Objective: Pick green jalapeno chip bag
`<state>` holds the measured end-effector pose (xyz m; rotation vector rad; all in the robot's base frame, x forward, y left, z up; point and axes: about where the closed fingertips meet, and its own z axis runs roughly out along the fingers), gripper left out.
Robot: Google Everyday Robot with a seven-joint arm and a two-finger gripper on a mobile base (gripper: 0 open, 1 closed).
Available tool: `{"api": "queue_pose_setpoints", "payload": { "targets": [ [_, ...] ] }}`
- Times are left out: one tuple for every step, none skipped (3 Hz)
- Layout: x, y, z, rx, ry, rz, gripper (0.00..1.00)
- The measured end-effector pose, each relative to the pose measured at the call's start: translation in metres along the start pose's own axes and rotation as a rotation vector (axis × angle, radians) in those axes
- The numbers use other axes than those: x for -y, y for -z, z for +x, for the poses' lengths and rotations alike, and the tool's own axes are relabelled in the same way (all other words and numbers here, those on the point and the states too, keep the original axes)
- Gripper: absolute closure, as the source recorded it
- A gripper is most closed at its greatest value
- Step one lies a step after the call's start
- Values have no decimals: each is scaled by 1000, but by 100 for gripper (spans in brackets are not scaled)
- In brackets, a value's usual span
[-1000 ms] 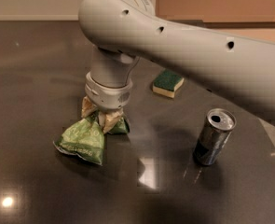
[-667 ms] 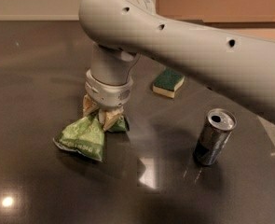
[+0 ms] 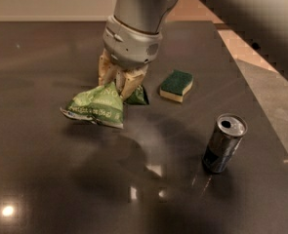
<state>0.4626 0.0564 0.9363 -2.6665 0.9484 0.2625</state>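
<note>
The gripper (image 3: 120,89), pointing down over the middle of the table (image 3: 46,179), is closed on the middle of the bag (image 3: 94,107), which sticks out on both sides (the sponge (image 3: 176,85) lies apart, toward the right edge).

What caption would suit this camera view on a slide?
The gripper pinches the green chip bag over a dark table, sponge and can nearby.
</note>
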Motion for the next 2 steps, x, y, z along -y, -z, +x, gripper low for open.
{"api": "queue_pose_setpoints", "payload": {
  "targets": [
    [12,34,-4,27,25,69,100],
    [18,34,-5,25,27,88,100]
  ]
}}
